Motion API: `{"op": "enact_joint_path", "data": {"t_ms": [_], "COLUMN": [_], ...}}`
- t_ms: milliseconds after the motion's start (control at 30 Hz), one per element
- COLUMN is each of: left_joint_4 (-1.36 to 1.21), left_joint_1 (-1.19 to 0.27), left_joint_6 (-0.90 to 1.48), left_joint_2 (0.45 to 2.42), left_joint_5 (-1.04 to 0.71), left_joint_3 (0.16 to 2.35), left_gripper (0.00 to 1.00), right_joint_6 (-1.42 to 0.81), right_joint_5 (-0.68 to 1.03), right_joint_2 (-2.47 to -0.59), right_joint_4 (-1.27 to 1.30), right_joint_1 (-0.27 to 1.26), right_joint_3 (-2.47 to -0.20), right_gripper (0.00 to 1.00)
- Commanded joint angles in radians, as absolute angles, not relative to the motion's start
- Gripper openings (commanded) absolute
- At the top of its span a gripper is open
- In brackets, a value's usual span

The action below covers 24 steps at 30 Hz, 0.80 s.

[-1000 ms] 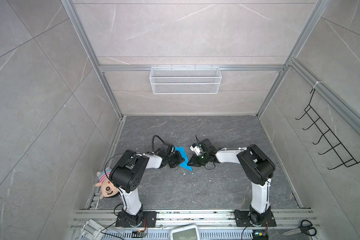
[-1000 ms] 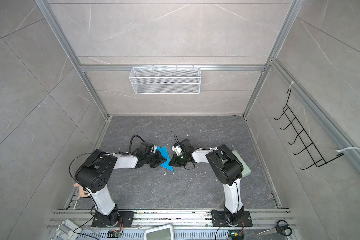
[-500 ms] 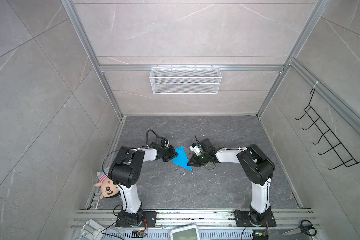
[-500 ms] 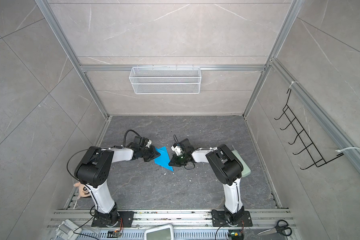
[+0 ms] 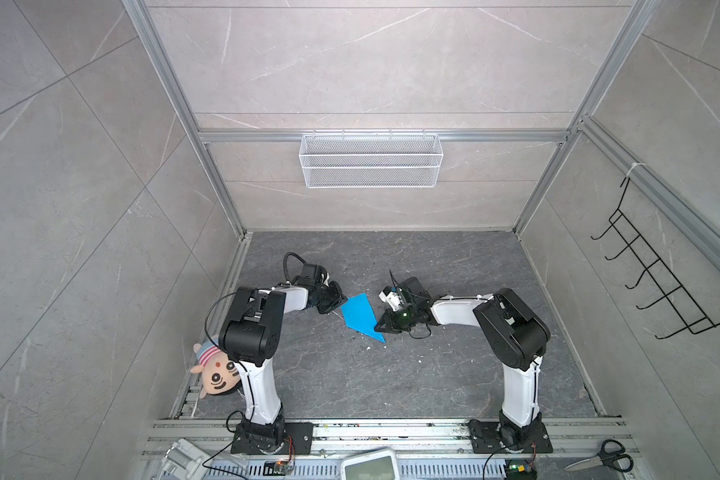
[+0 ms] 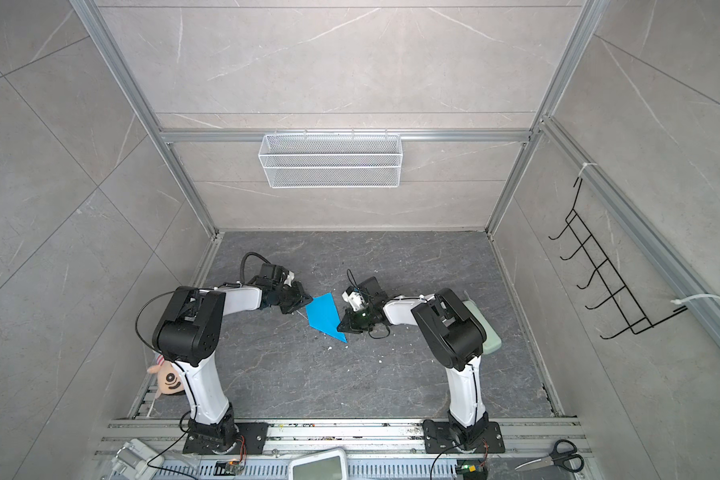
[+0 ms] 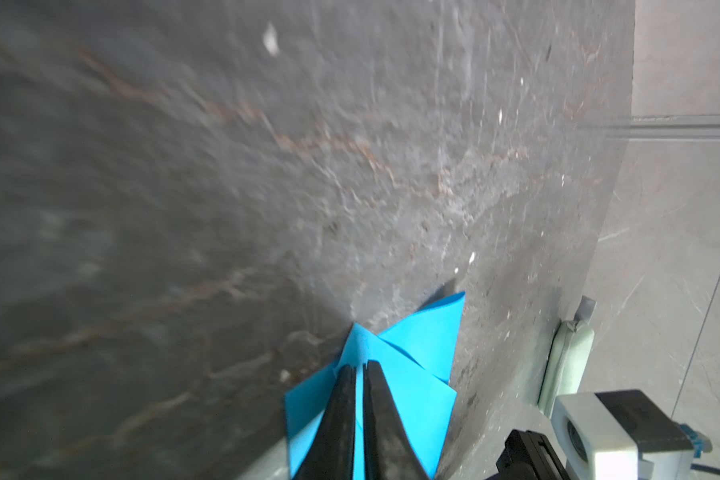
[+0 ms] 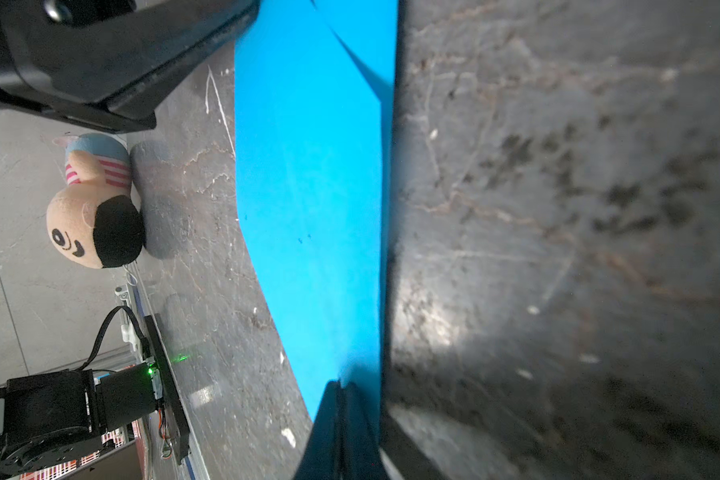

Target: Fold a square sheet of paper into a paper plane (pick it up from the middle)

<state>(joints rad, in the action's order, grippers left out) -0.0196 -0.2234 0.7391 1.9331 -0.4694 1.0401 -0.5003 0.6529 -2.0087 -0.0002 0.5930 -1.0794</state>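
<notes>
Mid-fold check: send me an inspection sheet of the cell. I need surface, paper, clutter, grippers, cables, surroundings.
Surface: dark stone-look table, small white specks scattered.
Job's things: blue paper folded to a kite shape, lying between the arms.
Clutter: plush doll at the table's left edge; pale green object behind the right arm; scissors on the front rail.
Grippers: left gripper shut, tips at the paper's corner; right gripper shut at its opposite edge; a pinch cannot be told.
Cables: black loop at the left wrist, clear of the paper.
Surroundings: wire basket on the back wall; hook rack on the right wall.
</notes>
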Motion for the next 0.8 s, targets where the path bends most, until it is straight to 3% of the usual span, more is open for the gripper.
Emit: {"op": "enact_joint_path", "data": {"t_ms": [0,233,433,767], "left_joint_4": [0.053,0.066,0.028,-0.064], "left_joint_1": [-0.195,-0.176,-0.269,-0.393], "left_joint_6": [0.682,0.659,0.731,0.771], "left_joint_2": [1.953,1.809,1.631,1.779], "left_joint_5": [-0.396,-0.453,-0.472,-0.499], "left_joint_3": [1.044,1.026,0.930,0.948], "left_gripper": [0.12,0.13,0.15,0.13], "right_joint_6": [-0.477,-0.482,-0.489,-0.491], "right_joint_5": [0.546,0.556,0.560,0.560], "right_joint_2": [-2.077,-2.067,-2.060,-2.060], "right_joint_4": [-0.140,-0.116,-0.106,-0.107], "right_joint_1": [0.596,0.597,0.597,0.596], "right_joint_3": [-1.045,-1.038,-1.049,-1.056], "right_gripper": [0.06,0.06,0.06,0.06]}}
